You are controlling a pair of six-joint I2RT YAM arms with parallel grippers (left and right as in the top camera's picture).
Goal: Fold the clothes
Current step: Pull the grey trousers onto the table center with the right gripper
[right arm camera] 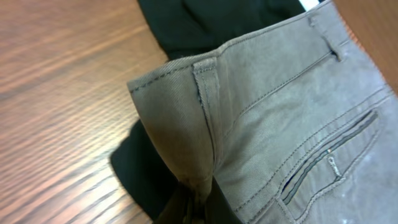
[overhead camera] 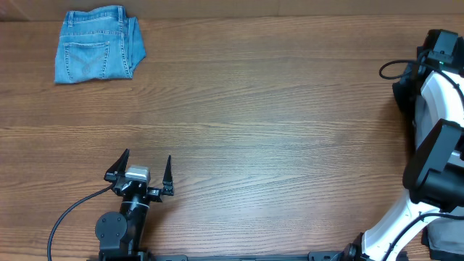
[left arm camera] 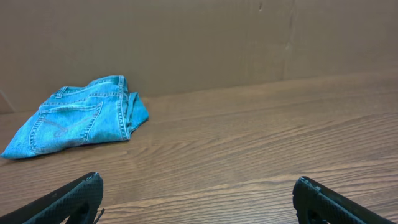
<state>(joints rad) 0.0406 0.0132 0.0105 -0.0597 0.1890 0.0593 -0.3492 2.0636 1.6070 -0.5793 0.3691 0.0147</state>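
Folded blue jeans (overhead camera: 98, 46) lie at the table's far left corner; they also show in the left wrist view (left arm camera: 79, 114). My left gripper (overhead camera: 142, 169) is open and empty near the front edge, well away from the jeans; its fingertips show in the left wrist view (left arm camera: 198, 186). My right arm (overhead camera: 435, 109) reaches over the clothes at the table's right side. In the right wrist view my right gripper (right arm camera: 199, 202) is shut on the waistband of khaki trousers (right arm camera: 280, 118), pinching the cloth by a belt loop. Its fingers show in front of the cloth.
A black garment (right arm camera: 186, 25) lies beside and under the khaki trousers. A wooden wall (left arm camera: 199, 37) stands behind the table. The wooden tabletop (overhead camera: 261, 109) stretches between the two arms.
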